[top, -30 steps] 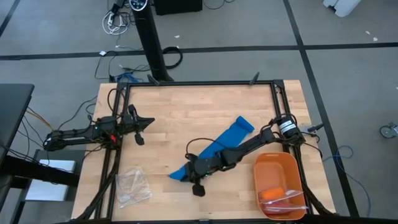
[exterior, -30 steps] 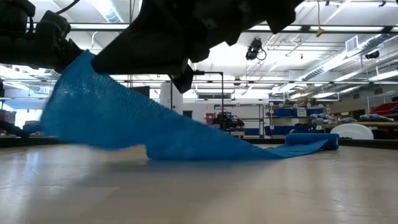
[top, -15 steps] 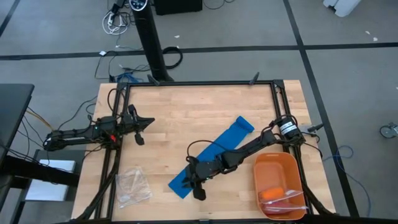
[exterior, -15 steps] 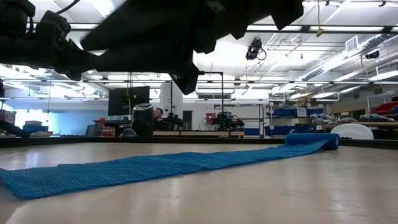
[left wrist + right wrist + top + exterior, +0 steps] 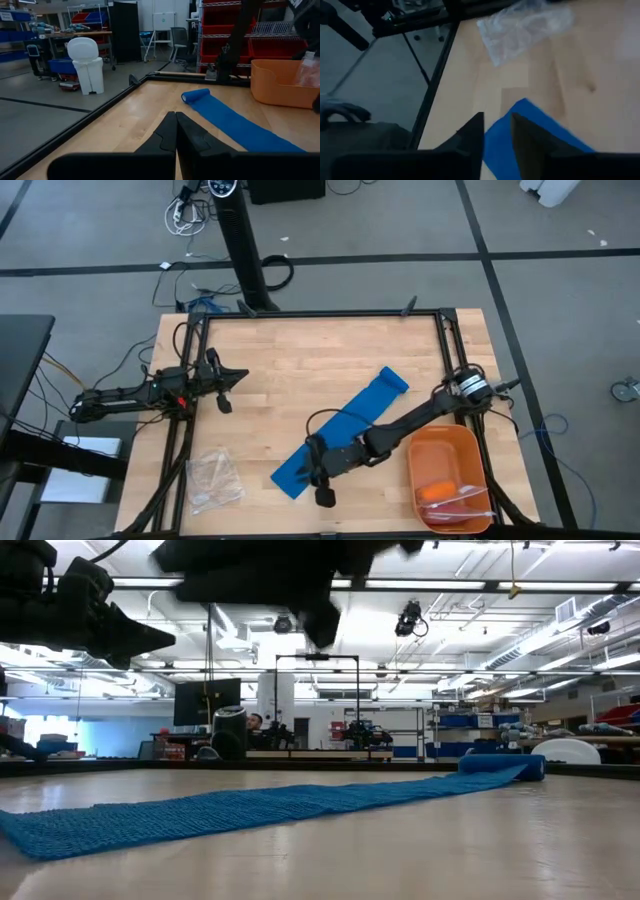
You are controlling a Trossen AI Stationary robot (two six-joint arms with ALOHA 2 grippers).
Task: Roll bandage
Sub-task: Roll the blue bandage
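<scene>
The bandage (image 5: 338, 434) is a bright blue strip of soft, woven-looking fabric, long and narrow, lying flat on the wooden table and stretched out on a diagonal. Its far end (image 5: 195, 95) is curled into a small roll, a few turns thick. The near end (image 5: 60, 832) lies unrolled and loose, squared off, flat against the wood.

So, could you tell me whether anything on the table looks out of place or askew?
Nothing is spilled or damaged. The bandage lies flat and diagonal, almost fully unrolled, with only its far end rolled up.
</scene>
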